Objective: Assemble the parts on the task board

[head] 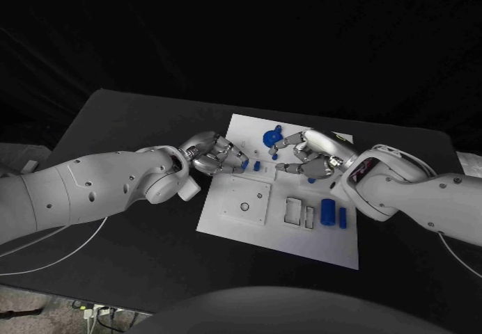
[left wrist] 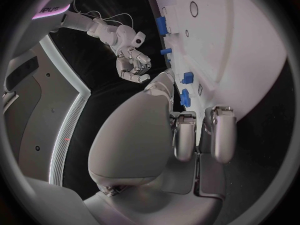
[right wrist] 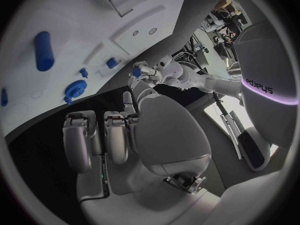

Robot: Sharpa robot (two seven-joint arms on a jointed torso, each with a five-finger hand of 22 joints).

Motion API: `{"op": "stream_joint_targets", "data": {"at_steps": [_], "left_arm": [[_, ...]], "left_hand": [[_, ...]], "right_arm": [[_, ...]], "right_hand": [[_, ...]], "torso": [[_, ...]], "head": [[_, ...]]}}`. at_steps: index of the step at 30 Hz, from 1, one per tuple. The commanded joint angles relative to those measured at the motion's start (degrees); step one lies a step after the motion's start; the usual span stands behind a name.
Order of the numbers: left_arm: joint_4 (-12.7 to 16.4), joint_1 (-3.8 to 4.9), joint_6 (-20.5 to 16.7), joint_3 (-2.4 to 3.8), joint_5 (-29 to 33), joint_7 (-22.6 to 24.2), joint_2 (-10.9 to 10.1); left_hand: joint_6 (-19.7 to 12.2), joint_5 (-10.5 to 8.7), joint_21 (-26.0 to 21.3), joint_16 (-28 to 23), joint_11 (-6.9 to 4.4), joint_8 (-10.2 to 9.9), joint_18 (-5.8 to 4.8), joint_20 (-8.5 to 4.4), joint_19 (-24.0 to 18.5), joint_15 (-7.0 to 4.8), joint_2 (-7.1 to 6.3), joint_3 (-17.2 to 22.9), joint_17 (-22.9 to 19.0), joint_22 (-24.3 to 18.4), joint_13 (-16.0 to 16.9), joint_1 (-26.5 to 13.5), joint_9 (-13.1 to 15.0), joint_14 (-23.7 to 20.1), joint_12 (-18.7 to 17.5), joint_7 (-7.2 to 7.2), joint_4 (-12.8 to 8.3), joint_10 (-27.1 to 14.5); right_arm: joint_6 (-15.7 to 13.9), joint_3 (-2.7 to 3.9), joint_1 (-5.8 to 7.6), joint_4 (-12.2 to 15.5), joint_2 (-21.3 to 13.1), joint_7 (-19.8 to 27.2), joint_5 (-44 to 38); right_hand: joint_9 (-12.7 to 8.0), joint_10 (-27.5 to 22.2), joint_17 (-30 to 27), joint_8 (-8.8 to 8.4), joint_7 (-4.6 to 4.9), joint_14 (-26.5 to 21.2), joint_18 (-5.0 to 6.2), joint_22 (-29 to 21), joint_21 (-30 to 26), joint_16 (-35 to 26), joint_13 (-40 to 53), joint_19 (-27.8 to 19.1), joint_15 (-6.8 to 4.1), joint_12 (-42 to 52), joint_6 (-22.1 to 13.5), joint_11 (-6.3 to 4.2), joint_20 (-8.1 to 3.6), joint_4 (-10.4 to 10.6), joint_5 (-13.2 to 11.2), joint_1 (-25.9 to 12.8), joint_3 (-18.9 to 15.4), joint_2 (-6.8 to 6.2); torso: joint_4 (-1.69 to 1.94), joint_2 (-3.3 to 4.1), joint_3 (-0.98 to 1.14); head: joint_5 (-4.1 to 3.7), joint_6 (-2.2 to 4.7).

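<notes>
The white task board lies mid-table. My left hand hovers at its left edge, and its fingertips pinch a small blue part, also seen by the thumb in the left wrist view. My right hand hangs over the board's far half with fingers curled in and nothing in them. One of its fingers reaches close to a round blue part at the far edge. Small blue pegs stand between the two hands. Two blue cylinders lie at the board's right side.
A raised square plate with a hole and two rectangular slots sit in the board's near half. Black table surrounds the board. A white cable trails at the near left.
</notes>
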Motion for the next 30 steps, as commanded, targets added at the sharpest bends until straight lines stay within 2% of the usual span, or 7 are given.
{"op": "stream_joint_targets", "data": {"at_steps": [1, 5, 9, 15, 19, 23, 30], "left_arm": [[0.91, -0.02, 2.67, 0.04, 1.26, -0.34, -0.04], [1.7, -0.01, 3.87, 0.04, 1.28, -1.39, -0.06], [2.13, -0.01, 4.6, 0.04, 1.28, -1.99, -0.02], [2.57, 0.0, 5.02, 0.05, 1.28, -2.25, -0.18], [2.78, 0.0, 5.11, 0.05, 1.28, -2.25, -0.33], [3.02, 0.01, 5.26, 0.05, 1.28, -2.21, -0.47], [3.26, 0.01, 5.62, 0.05, 1.28, -2.29, -0.65]], "left_hand": [[-0.34, 0.31, -0.15, 0.14, 0.25, -0.09, -0.75, 0.4, 3.02, 0.38, 0.65, -0.53, 15.08, 13.73, 15.07, -0.21, 0.04, 6.04, -0.09, -0.07, 0.03, 6.06], [-0.37, 0.76, -0.17, 0.14, 0.27, -0.15, -0.74, 0.43, 3.0, 0.4, 0.81, -0.84, 15.08, 13.72, 15.07, -0.26, 0.03, 6.04, -0.09, -0.07, 0.03, 6.06], [-0.38, 0.93, -0.2, 0.14, 0.27, -0.17, -0.74, 0.44, 2.97, 0.41, 0.87, -0.92, 15.08, 13.71, 15.07, -0.25, 0.03, 6.04, -0.09, -0.06, 0.01, 6.06], [-0.4, 1.19, -0.21, 0.14, 0.27, -0.19, -0.73, 0.45, 2.96, 0.42, 0.95, -1.05, 15.08, 13.71, 15.07, -0.21, 0.02, 6.04, -0.09, -0.05, -0.03, 6.06], [-0.39, 1.34, -0.16, 0.14, 0.27, -0.2, -0.74, 0.45, 2.99, 0.42, 1.02, -1.12, 15.08, 13.72, 15.07, -0.19, 0.03, 6.04, -0.09, -0.05, -0.06, 6.06], [-0.38, 1.42, -0.15, 0.14, 0.27, -0.19, -0.75, 0.46, 3.0, 0.42, 1.05, -1.15, 15.08, 13.73, 15.07, -0.14, 0.03, 6.04, -0.09, -0.06, -0.09, 6.06], [-0.38, 1.42, -0.15, 0.14, 0.27, -0.19, -0.75, 0.46, 3.0, 0.42, 1.05, -1.15, 15.08, 13.73, 15.07, -0.14, 0.03, 6.04, -0.09, -0.06, -0.09, 6.06]], "right_arm": [[-2.18, 0.04, 0.08, -0.15, 1.39, 3.02, -4.64], [-2.23, 0.12, 0.18, -0.64, 3.41, 3.04, -6.57], [-2.38, 0.2, 0.27, -1.04, 4.87, 3.27, -7.63], [-2.0, 0.27, 0.33, -1.42, 6.53, 3.16, -9.8], [-0.9, 0.29, 0.34, -1.83, 7.29, 2.43, -11.36], [0.66, 0.29, 0.34, -2.54, 7.93, 1.38, -12.3], [4.07, 0.29, 0.31, -3.43, 8.51, -0.11, -13.52]], "right_hand": [[-0.87, 6.88, 15.05, 0.07, -0.18, 5.97, -0.26, 14.35, 0.37, 0.2, 15.03, 4.68, -0.45, 0.14, 0.62, -1.46, -0.64, 0.0, -0.5, 0.55, 0.57, -0.19], [-1.83, 6.88, 15.05, 0.02, -0.5, 5.97, -0.26, 14.34, 0.36, 0.2, 15.03, 4.67, -0.64, 0.14, 0.75, -1.72, -0.79, -0.15, -0.76, 0.8, 0.9, -0.5], [-3.05, 6.88, 15.05, 0.13, -0.9, 5.97, -0.27, 14.35, 0.39, 0.2, 15.03, 4.68, -0.91, 0.14, 1.25, -2.05, -1.06, -0.46, 0.18, 1.32, 1.65, -0.67], [-4.4, 6.88, 15.05, 0.32, -1.37, 5.97, -0.28, 14.38, 0.44, 0.2, 15.03, 4.72, -1.29, 0.14, 2.44, -2.44, -1.42, -0.97, 2.01, 1.85, 2.72, -1.05], [-5.52, 6.88, 15.05, 0.41, -1.46, 5.97, -0.28, 14.37, 0.43, 0.2, 15.03, 4.7, -1.46, 0.14, 3.4, -2.56, -1.66, -1.62, 4.09, 2.28, 3.9, -1.53], [-5.7, 6.88, 15.05, 0.44, -1.41, 5.97, -0.27, 14.36, 0.4, 0.2, 15.03, 4.67, -1.5, 0.14, 3.6, -2.56, -1.67, -1.78, 4.05, 2.32, 4.05, -1.76], [-6.31, 6.88, 15.05, 0.36, -1.25, 5.97, -0.28, 14.36, 0.41, 0.2, 15.03, 4.68, -1.44, 0.14, 3.83, -2.48, -1.66, -1.9, 2.62, 1.91, 4.17, -2.39]], "torso": [[-0.01, -0.01, -0.08], [-0.03, -0.02, -0.11], [-0.07, -0.02, -0.07], [-0.08, -0.03, -0.06], [-0.08, -0.05, -0.03], [-0.13, -0.01, -0.01], [-0.17, 0.06, 0.04]], "head": [[-0.09, 0.0], [-0.18, 0.0], [-0.03, 0.0], [-0.05, 0.0], [-0.07, 0.0], [-0.06, 0.0], [0.19, 0.0]]}}
